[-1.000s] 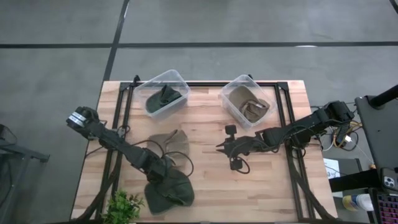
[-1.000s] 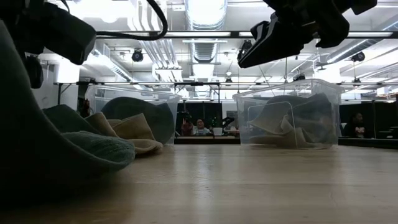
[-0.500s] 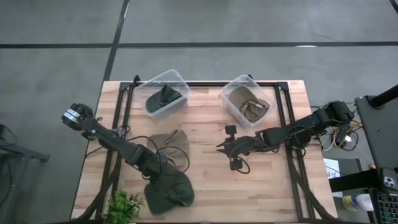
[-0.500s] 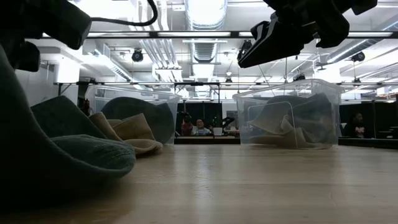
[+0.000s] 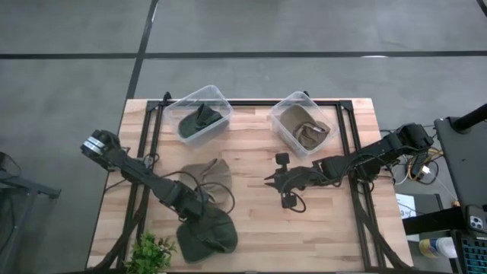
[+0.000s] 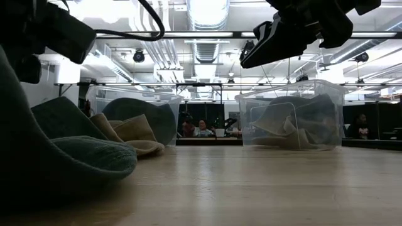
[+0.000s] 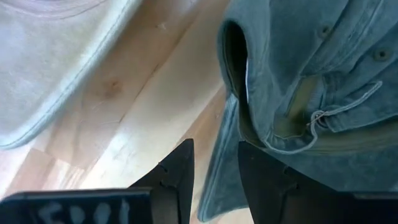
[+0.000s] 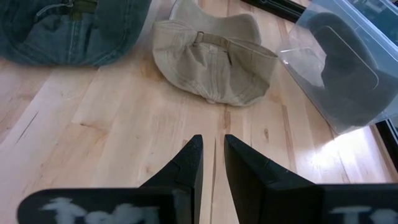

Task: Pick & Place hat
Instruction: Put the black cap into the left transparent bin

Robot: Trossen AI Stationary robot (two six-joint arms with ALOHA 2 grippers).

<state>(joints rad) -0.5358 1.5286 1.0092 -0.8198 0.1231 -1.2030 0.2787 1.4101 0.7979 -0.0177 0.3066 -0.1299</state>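
Left end effector [image 5: 199, 213] is hovering just above the green hat [image 5: 205, 236] near the front edge of the bench [image 5: 251, 190], fingers [image 7: 177, 174] parted by a narrow gap with the hat's rim showing between them; nothing is pinched yet. Beside it, toward the middle of the bench, a tan hat [image 5: 209, 176] is lying loose. Right end effector [image 5: 283, 183] is waiting above the bench's middle, its fingers [image 8: 186, 168] nearly together and holding nothing. At the back, the left bin [image 5: 201, 114] is holding a green hat and the right bin [image 5: 302, 124] a tan one.

Risks, as judged from this pose: the fingers are straddling only a thin fold of soft fabric, so a closing grip may be catching too little cloth and the hat may be slipping free on the lift. A descent off the rim could be pushing the hat toward the bench's front edge. The plant [image 5: 152, 253] is standing just beside the hat and could be brushed by a swinging arm.
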